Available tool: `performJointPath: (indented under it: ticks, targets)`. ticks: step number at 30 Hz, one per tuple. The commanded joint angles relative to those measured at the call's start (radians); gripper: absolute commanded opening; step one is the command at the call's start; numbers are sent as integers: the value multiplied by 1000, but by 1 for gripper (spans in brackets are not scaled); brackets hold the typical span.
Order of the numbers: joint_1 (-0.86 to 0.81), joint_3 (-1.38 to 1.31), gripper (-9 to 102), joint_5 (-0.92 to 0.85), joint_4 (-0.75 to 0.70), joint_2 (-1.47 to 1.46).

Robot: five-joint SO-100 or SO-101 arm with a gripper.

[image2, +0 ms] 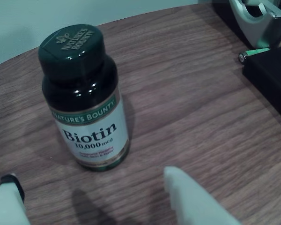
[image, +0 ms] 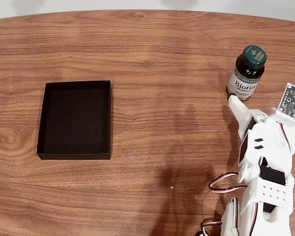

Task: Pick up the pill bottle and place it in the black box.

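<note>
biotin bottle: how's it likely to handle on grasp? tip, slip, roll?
The pill bottle stands upright, taller than wide, so a high or off-centre push may well tip it. Its dark body looks glossy, with highlights under the cap, so it could slip; the paper label probably grips better. Being round, it would likely roll if knocked over. The end effector looks open, short of it.

Fixed view, landmark = pill bottle (image: 247, 73): stands upright on the table (image: 162, 98), near its right side. Black box (image: 74, 120) sits well apart to the bottle's left and a bit lower in frame, flat on the table. Gripper (image: 236, 101) is just below the bottle, one fingertip right at its base. Wrist view: bottle (image2: 84, 98) upright, one fingertip (image2: 192, 197) below-right of it, the other below-left.
</note>
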State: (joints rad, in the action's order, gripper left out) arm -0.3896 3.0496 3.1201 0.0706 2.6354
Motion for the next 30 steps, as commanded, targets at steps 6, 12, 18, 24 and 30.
performJointPath:
  ticks: [6,12,18,24,30]
  targets:
    - [-2,-55,37,0,175,-133]
    - [-3,-115,37,-6,166,-202]
    - [-11,-164,39,-11,252,-325]
    - [9,-179,41,-12,405,-425]
    - [34,-239,42,-18,476,-515]
